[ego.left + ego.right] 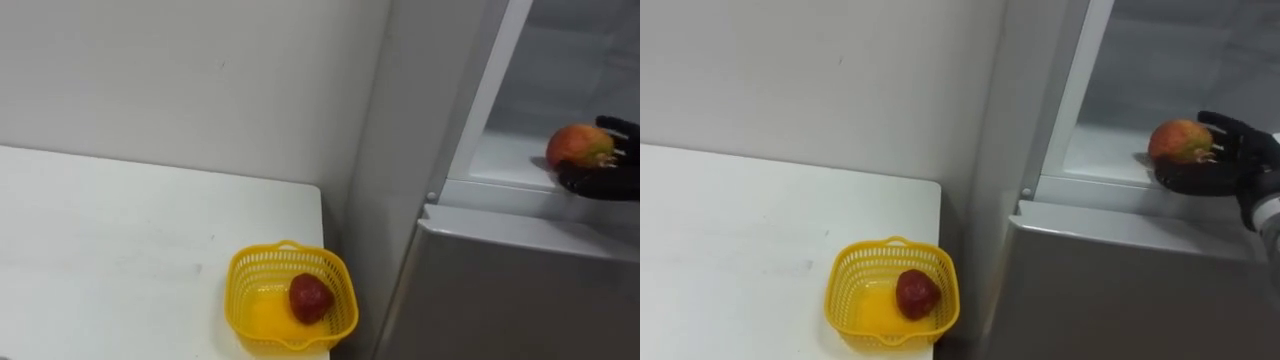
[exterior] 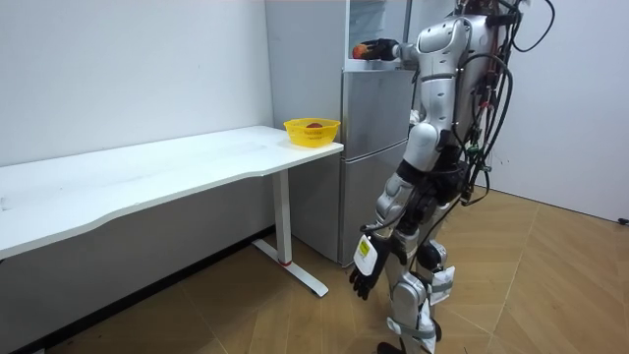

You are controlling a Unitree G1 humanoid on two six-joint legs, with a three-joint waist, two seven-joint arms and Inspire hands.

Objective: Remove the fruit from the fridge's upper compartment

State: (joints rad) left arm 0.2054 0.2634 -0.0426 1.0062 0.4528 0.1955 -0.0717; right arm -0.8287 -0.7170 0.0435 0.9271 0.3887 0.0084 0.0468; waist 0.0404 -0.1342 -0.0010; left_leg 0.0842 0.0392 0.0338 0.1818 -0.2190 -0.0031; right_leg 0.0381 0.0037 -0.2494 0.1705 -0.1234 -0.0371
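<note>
So we're at the grab step I reckon; the black right hand (image 1: 1215,165) is inside the white upper fridge compartment (image 1: 1110,155), wrapped around a red-orange round fruit (image 1: 1178,140) near the shelf's front edge; fingers curl over its far side and the thumb sits under it, though how firm that grip is, hard to say from here. The left hand (image 2: 363,280) just hangs by the robot's leg, fingers slack. Next move is probably lifting the fruit clear and backing out past the frame; likely target is the yellow plastic mesh basket (image 1: 855,300) on the white table (image 1: 740,240), which already holds a dark red fruit (image 1: 917,293).
</note>
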